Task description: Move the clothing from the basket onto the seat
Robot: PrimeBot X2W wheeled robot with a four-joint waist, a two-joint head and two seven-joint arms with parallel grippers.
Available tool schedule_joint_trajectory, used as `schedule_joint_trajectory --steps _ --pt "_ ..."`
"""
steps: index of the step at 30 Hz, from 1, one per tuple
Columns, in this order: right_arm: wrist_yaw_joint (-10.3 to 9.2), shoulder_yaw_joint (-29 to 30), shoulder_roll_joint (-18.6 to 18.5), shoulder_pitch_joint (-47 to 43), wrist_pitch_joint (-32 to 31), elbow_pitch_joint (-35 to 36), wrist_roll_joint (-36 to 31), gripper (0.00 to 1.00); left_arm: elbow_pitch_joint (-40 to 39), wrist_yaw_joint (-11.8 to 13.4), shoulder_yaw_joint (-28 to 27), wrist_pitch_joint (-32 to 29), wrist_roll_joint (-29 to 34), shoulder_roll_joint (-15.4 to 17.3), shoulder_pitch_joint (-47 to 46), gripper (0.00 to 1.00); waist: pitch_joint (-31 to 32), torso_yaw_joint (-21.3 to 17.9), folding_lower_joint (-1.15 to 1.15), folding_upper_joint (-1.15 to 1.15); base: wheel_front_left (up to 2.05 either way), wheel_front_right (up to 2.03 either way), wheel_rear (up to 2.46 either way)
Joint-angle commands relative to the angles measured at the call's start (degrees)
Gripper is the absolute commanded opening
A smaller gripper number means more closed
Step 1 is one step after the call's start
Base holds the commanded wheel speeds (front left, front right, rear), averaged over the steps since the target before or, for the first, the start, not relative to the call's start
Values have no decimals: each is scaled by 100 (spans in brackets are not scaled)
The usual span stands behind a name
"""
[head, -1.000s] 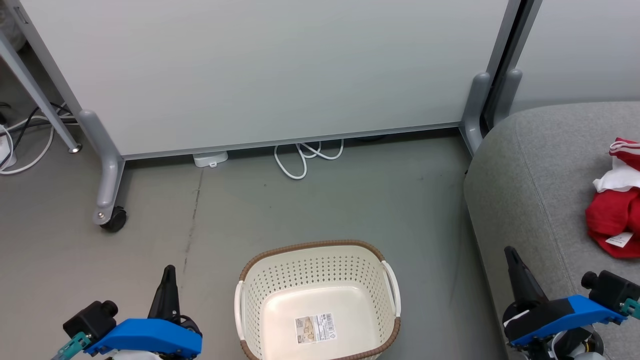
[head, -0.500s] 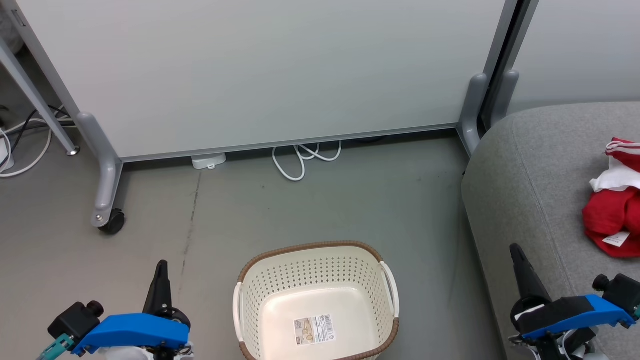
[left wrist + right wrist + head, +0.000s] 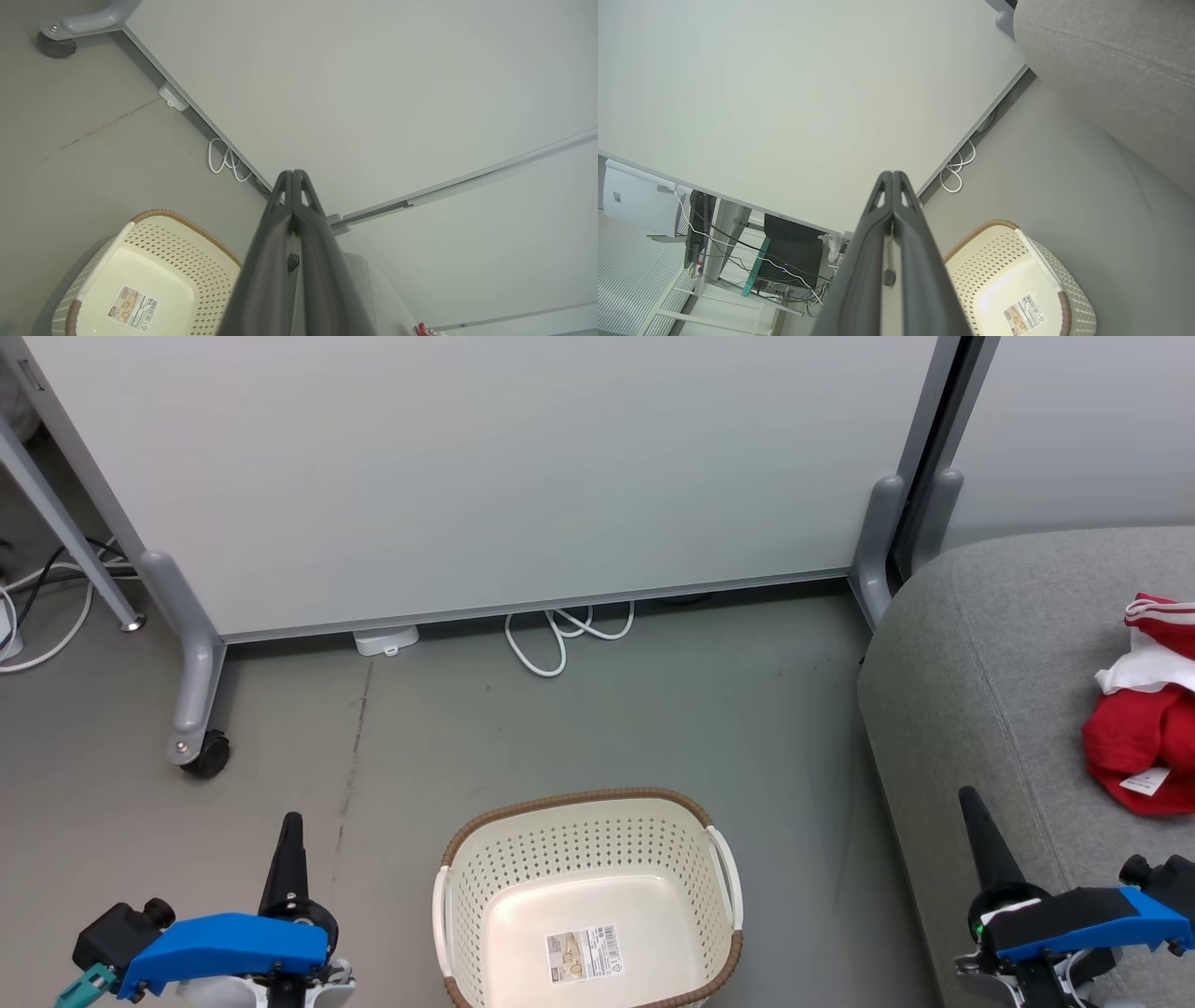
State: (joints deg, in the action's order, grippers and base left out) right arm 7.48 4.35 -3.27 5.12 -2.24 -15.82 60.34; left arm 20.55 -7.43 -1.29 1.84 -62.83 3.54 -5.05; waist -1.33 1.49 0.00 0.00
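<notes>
The cream basket (image 3: 588,896) with its brown rim stands on the floor at bottom centre, holding nothing but the label sticker on its bottom; it also appears in the left wrist view (image 3: 149,275) and the right wrist view (image 3: 1017,289). Both red garments (image 3: 1144,705) lie bunched on the grey seat (image 3: 990,653) at the right edge, the striped one with white panels on top. My left gripper (image 3: 291,826) is shut at the lower left, left of the basket. Over the seat's front corner at the lower right, my right gripper (image 3: 971,803) is shut with nothing in it.
A pale partition panel (image 3: 485,467) on grey wheeled feet (image 3: 196,747) stands behind the basket. White cables (image 3: 560,635) loop on the floor under it, more cables lie at the far left (image 3: 37,607). Bare grey floor surrounds the basket.
Both grippers have risen slightly, still shut. The whole picture has shifted slightly as the camera moved. Basket and garments stay where they were.
</notes>
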Motion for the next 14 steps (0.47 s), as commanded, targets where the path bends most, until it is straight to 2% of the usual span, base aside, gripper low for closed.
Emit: schedule_joint_trajectory --steps 1,14 --pt "2 27 4 108 -23 80 149 0 -89 -5 -53 -34 -123 17 -136 0 2 -2 0 0 0 0 0" --pt "2 77 14 117 -125 110 897 0 -234 -6 -169 -234 -816 -4 -145 0 24 -31 0 0 0 0 0"
